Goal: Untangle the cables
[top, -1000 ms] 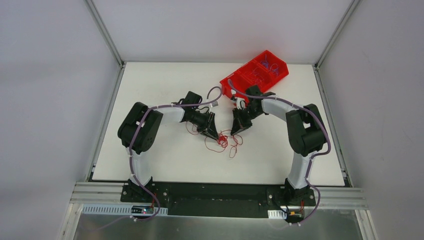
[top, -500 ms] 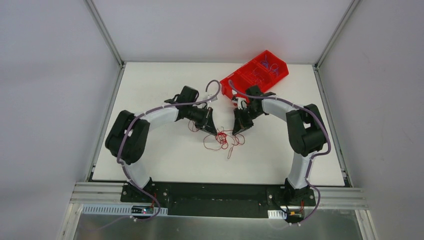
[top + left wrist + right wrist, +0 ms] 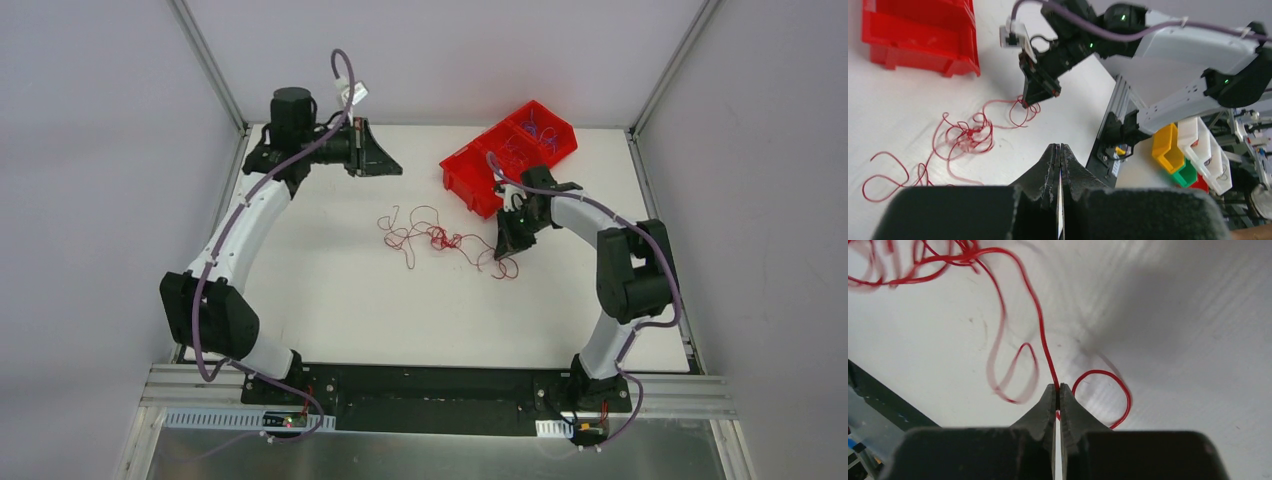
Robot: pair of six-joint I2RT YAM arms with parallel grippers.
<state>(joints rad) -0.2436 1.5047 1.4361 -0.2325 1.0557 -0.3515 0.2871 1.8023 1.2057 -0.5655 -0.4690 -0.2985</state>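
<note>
The cables (image 3: 432,236) are hair-thin red wires, tangled in a loose knot mid-table and also seen in the left wrist view (image 3: 965,137). My right gripper (image 3: 501,250) is low at the tangle's right end, shut on a red cable (image 3: 1045,352) that runs from its tips (image 3: 1058,387) back into the knot; a loop (image 3: 1120,390) lies beside it. My left gripper (image 3: 398,168) is raised at the back left, well away from the tangle, jaws pressed together (image 3: 1058,146). A faint bluish sliver shows in their seam; I cannot tell what it is.
A red divided bin (image 3: 462,182) stands at the back right, just behind the right gripper, with more thin wires in its far compartments. Metal frame posts rise at the table's back corners. Yellow and green bins (image 3: 1168,147) sit beyond the table's near edge.
The left arm has swung from the tangle up and away to the back left, jaws now shut. The tangle has spread rightward. The right gripper has shifted right with a red strand.
</note>
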